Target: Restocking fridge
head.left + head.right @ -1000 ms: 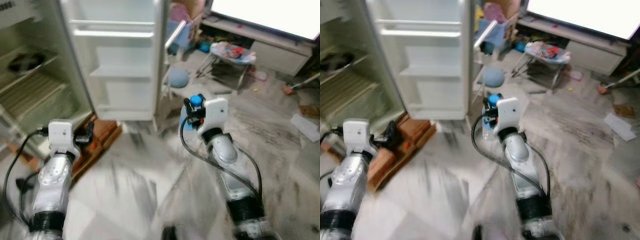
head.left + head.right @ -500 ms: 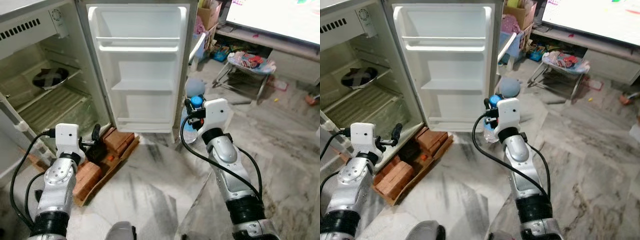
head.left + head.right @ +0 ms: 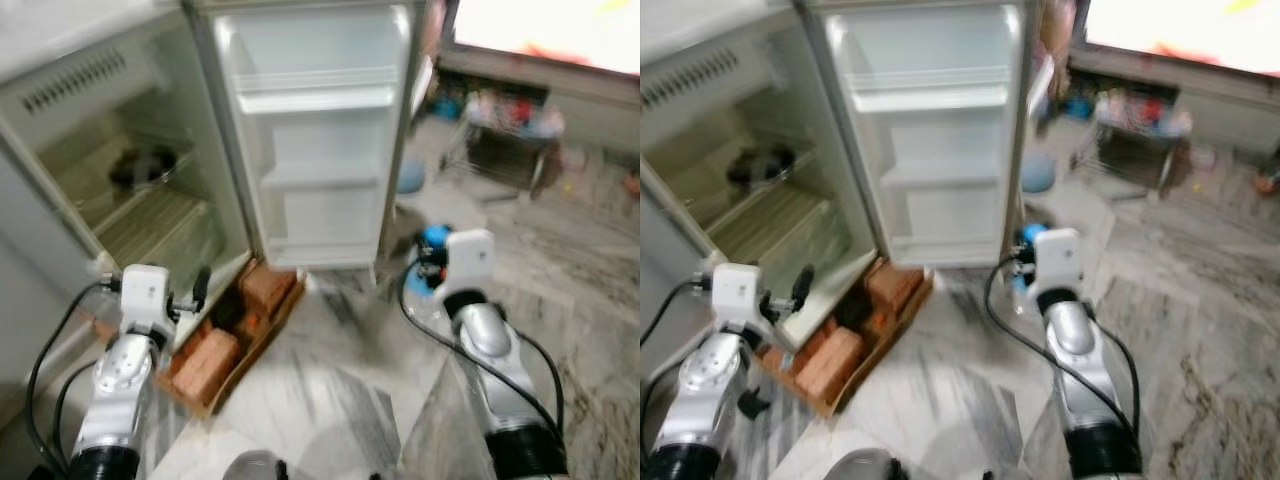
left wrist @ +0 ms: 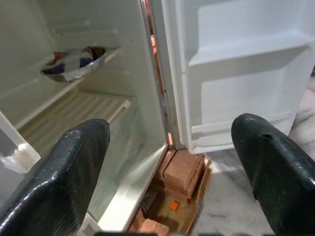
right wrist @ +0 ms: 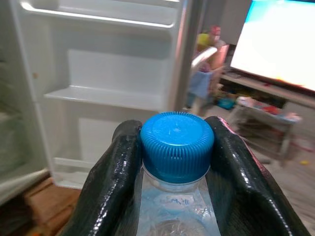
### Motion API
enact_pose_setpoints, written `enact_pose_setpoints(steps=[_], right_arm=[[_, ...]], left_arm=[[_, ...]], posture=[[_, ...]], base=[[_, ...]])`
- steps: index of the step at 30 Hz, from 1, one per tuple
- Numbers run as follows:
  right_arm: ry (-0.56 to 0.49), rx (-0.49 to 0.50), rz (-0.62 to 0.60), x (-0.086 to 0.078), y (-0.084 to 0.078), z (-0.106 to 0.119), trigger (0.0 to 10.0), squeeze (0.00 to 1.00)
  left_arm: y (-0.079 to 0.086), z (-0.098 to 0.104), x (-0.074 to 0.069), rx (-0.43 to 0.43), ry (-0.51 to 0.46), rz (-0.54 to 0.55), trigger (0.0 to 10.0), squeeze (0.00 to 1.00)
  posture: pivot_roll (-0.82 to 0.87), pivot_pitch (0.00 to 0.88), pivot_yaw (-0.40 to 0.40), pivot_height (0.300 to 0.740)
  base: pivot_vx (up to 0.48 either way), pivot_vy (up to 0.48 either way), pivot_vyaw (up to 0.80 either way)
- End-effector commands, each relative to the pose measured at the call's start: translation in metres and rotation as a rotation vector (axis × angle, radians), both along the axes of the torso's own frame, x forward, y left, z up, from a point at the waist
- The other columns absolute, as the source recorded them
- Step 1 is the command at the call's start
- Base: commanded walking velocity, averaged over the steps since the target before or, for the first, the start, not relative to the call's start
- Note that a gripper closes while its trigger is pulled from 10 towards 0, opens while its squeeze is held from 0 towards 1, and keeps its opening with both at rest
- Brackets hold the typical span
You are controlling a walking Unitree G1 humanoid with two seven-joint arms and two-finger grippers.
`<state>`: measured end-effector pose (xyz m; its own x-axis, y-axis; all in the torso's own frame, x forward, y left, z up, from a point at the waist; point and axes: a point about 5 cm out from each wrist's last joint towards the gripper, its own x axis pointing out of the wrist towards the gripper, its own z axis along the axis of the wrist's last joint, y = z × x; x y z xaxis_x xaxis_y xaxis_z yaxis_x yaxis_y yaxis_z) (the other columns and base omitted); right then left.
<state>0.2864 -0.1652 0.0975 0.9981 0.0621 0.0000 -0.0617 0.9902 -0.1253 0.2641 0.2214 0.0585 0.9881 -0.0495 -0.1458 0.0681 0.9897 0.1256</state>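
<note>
The view is sitting closer to the small white fridge [image 3: 120, 150] than it was a second ago, when the frame was swinging and blurred: the robot has been walking and turning toward it, and the open cabinet is now at an angle on the left. That puts the restocking at the approach stage, with nothing placed yet.

The right gripper [image 5: 172, 162] is still clamping its fingers on the neck of one clear plastic water bottle with a blue cap [image 5: 177, 145], held upright at the near right, just in front of the open white fridge door [image 3: 320, 150] (whose three door shelves are bare). The left gripper [image 4: 170, 162] is carrying nothing, fingers [image 4: 74, 162] spread wide, pointing at the cabinet's lower right.

Inside the cabinet one dark round dish [image 3: 145, 168] is resting on the upper of two wire shelves. Under the fridge, a stack of reddish bricks [image 3: 235, 330] is propping it on the marble floor [image 3: 330, 400]; their number is too blurred to count.
</note>
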Motion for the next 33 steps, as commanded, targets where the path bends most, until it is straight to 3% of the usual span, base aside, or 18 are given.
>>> enact_pose_setpoints(steps=[1,7,11,15,25,33], right_arm=[[-0.060,0.014,0.011,0.007,0.007,0.014,10.0,0.00],[-0.066,0.010,0.016,0.010,0.009,0.017,10.0,0.00],[-0.048,0.008,0.012,0.008,0.006,0.013,10.0,0.00],[-0.037,0.012,0.019,0.008,0.009,0.010,10.0,0.00],[-0.036,0.013,0.027,0.009,0.011,0.010,10.0,0.00],[-0.045,0.016,0.031,0.013,0.011,0.013,10.0,0.00]], left_arm=[[0.005,0.007,0.003,0.001,-0.019,-0.003,10.0,0.00],[0.002,0.008,0.000,-0.017,-0.022,-0.011,10.0,0.00],[0.009,-0.004,-0.015,-0.040,0.028,0.071,10.0,0.00],[0.007,-0.004,-0.020,-0.050,0.013,0.107,10.0,0.00],[0.004,-0.003,-0.019,-0.056,-0.009,0.102,10.0,0.00],[0.018,0.004,-0.012,-0.008,-0.031,0.097,10.0,0.00]], posture=[[0.10,0.000,-0.016,0.740],[0.11,0.000,-0.029,0.740],[0.12,0.000,-0.045,0.740],[0.13,0.000,-0.055,0.740],[0.12,0.000,-0.061,0.740],[0.12,0.000,-0.060,0.740]], base=[[0.000,0.000,0.00],[0.000,0.000,0.00],[0.000,0.000,0.00],[0.000,0.000,0.00],[0.000,0.000,0.00],[0.327,0.000,0.00]])
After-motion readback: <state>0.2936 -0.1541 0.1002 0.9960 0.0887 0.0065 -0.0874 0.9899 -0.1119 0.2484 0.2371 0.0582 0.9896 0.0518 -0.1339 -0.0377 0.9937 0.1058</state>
